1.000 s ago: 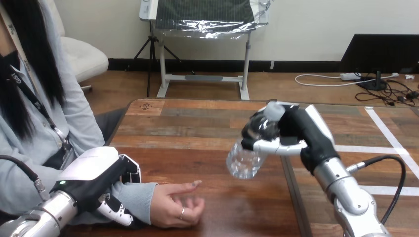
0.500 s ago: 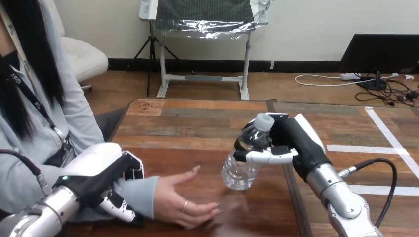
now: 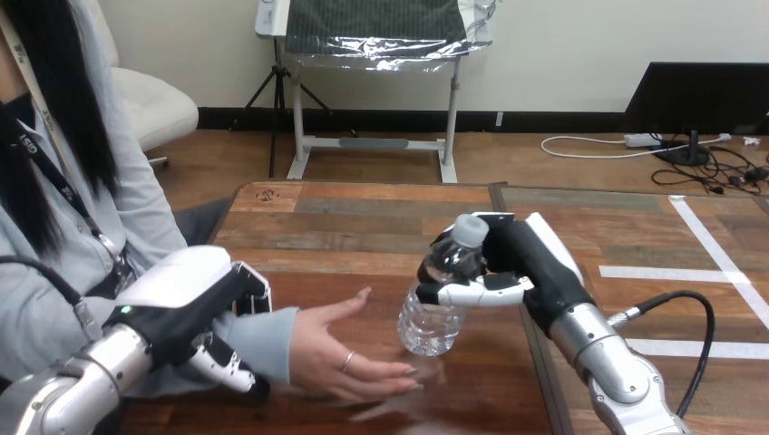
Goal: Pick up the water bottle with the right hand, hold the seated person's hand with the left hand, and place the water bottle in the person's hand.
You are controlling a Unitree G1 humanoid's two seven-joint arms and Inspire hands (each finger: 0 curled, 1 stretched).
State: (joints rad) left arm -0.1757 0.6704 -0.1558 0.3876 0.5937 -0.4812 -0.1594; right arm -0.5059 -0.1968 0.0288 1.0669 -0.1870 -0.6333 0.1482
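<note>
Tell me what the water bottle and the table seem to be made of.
Water bottle: clear, glossy plastic, probably thin; the brown table shows through its wall. Table: wood planks or a wood-look surface with a low sheen; grain lines and boards in mixed browns show.

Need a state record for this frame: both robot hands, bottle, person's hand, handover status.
left robot hand: fingers curled round the person's wrist
right robot hand: shut on the clear plastic water bottle with white cap
bottle pose: tilted, top leaning to the view's right; cannot tell whether its base touches the wooden table
person's hand: open, fingers stretched out beside the bottle's base
handover: bottle not yet in the person's hand
</note>
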